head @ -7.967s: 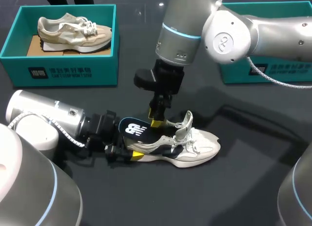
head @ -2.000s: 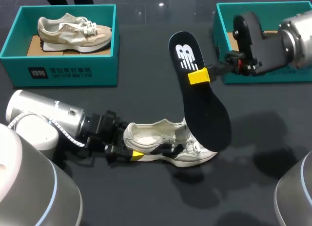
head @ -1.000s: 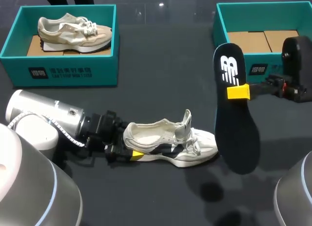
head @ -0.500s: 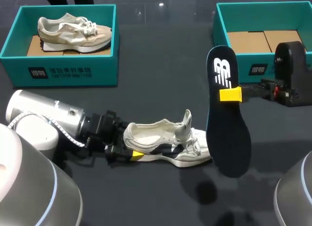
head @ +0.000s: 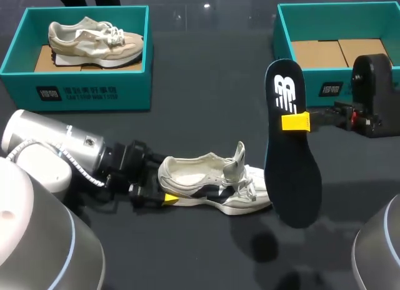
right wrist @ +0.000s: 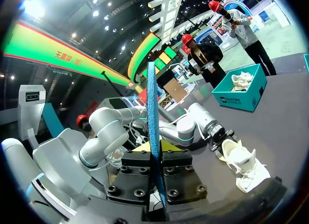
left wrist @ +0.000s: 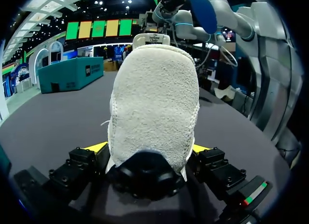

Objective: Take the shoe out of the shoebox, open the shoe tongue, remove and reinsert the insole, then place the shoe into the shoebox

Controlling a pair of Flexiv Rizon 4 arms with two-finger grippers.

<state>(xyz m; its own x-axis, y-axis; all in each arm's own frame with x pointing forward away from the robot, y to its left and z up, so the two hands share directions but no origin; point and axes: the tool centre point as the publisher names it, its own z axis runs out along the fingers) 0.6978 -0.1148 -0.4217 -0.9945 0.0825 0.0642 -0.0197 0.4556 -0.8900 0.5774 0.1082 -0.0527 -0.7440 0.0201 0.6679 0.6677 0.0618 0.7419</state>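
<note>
Holding the shoe point(head: 215, 185) at the heel: left gripper point(head: 159, 189) is clamped on it, one yellow-tipped finger on each side of the heel. The left wrist view confirms this, with the left gripper point(left wrist: 147, 151) pressed against both flanks of the shoe point(left wrist: 153, 103) and the toe pointing straight away from it. The left arm comes in low from the near left, almost level with the bench point(head: 200, 115).

The shoe sits sole-down on the bench, near the middle, with its toe toward the right. The tongue point(head: 238, 159) is pulled up and stands upright, the laces are loose, and the footbed is bare.

The insole point(head: 289, 159) is out of the shoe, in the air just right of the toe. It hangs roughly vertical, heel end up and toe end down. Its lower edge overlaps the shoe's toe in the head view; I can't tell if they touch.

Right gripper point(head: 295, 122) is closed flat on the insole near its heel end, reaching in level from the right. In the right wrist view the insole point(right wrist: 153, 137) shows edge-on, pinched between both fingers of the right gripper point(right wrist: 159, 149), and the shoe point(right wrist: 241, 163) lies off to one side on the bench.

Far right: teal shoebox point(head: 325, 89) holding only cardboard inserts point(head: 325, 52). Far left: second shoebox point(head: 87, 90) with a beige shoe point(head: 94, 39) inside.
</note>
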